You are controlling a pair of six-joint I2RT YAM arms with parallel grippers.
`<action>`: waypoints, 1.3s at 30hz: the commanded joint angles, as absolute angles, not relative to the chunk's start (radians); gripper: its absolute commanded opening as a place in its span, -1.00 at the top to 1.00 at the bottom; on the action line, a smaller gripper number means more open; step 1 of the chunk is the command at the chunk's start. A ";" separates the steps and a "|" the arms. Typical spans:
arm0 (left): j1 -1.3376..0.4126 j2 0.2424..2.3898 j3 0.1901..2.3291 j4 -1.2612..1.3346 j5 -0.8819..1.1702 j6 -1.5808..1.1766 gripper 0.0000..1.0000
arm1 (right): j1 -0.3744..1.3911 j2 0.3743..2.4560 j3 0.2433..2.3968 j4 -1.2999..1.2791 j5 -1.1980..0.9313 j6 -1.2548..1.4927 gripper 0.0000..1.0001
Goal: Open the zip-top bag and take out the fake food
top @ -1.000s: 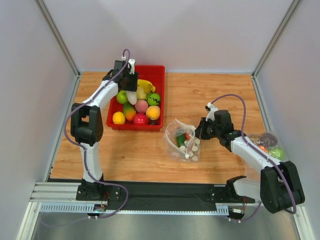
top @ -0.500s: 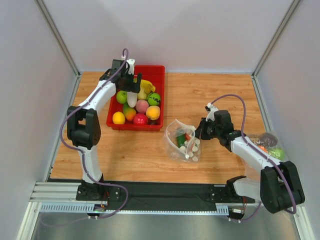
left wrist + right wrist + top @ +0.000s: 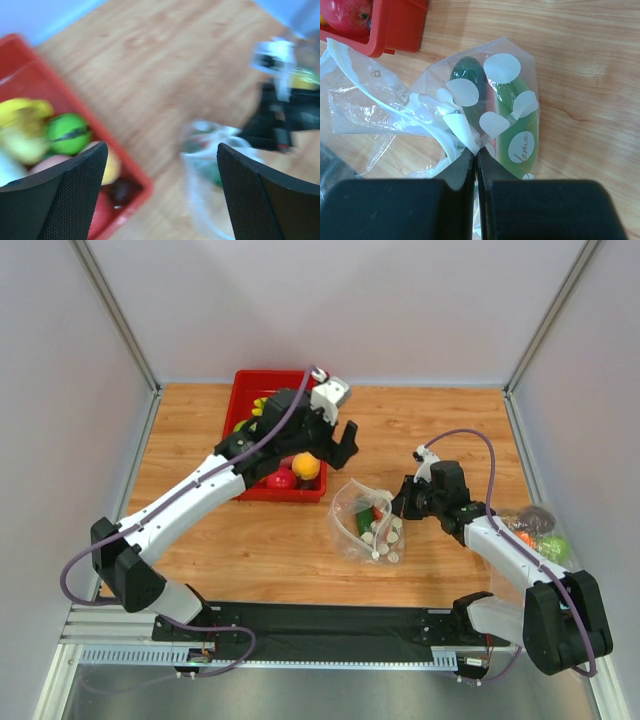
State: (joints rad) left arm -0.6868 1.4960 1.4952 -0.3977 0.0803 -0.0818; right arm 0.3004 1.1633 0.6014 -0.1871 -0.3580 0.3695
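The zip-top bag (image 3: pixel 368 525) is clear with white dots and lies crumpled on the wooden table right of the red tray. It holds fake food: a dark green cucumber (image 3: pixel 467 70) and a lighter green piece (image 3: pixel 520 125). My right gripper (image 3: pixel 401 503) is shut on a gathered fold of the bag's edge (image 3: pixel 476 152). My left gripper (image 3: pixel 335 450) is open and empty. It hovers between the tray's right corner and the bag. The left wrist view is blurred, with the bag (image 3: pixel 207 165) between and below its fingers (image 3: pixel 75 195).
The red tray (image 3: pixel 300 493) holds oranges, a red fruit and bananas, and a green ball (image 3: pixel 67 132) shows in it in the left wrist view. A plain clear bag of coloured pieces (image 3: pixel 537 528) lies at the table's right edge. White walls enclose the table.
My left arm has swung right from over the tray to near the bag. The white piece that hung below its gripper is no longer in it. The right gripper has stayed put.
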 commanded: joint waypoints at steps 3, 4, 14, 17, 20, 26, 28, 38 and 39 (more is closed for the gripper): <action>-0.808 1.514 1.433 -0.342 0.127 -0.239 -0.84 | 0.311 1.163 0.629 -0.175 -0.356 0.382 0.99; -0.816 1.519 1.401 -0.328 0.132 -0.286 -0.81 | 0.313 1.160 0.626 -0.176 -0.354 0.383 0.99; -0.896 1.624 1.316 -0.244 0.135 -0.455 -0.41 | 0.319 1.152 0.615 -0.173 -0.347 0.379 0.99; -0.919 1.631 1.304 -0.236 0.124 -0.469 -0.32 | 0.319 1.152 0.611 -0.176 -0.334 0.374 0.99; -0.940 1.628 1.284 -0.233 0.092 -0.485 -0.29 | 0.319 1.152 0.604 -0.175 -0.331 0.373 0.99; -0.956 1.667 1.270 -0.239 0.121 -0.506 -0.20 | 0.319 1.151 0.603 -0.175 -0.325 0.373 0.99; -0.957 1.692 1.269 -0.248 0.130 -0.514 -0.20 | 0.319 1.144 0.603 -0.178 -0.324 0.371 0.99; -0.960 1.793 1.252 -0.206 0.045 -0.545 -0.23 | 0.324 1.094 0.583 -0.195 -0.334 0.374 0.99; -0.960 1.802 1.255 -0.204 0.037 -0.546 -0.23 | 0.324 1.083 0.577 -0.201 -0.334 0.374 0.99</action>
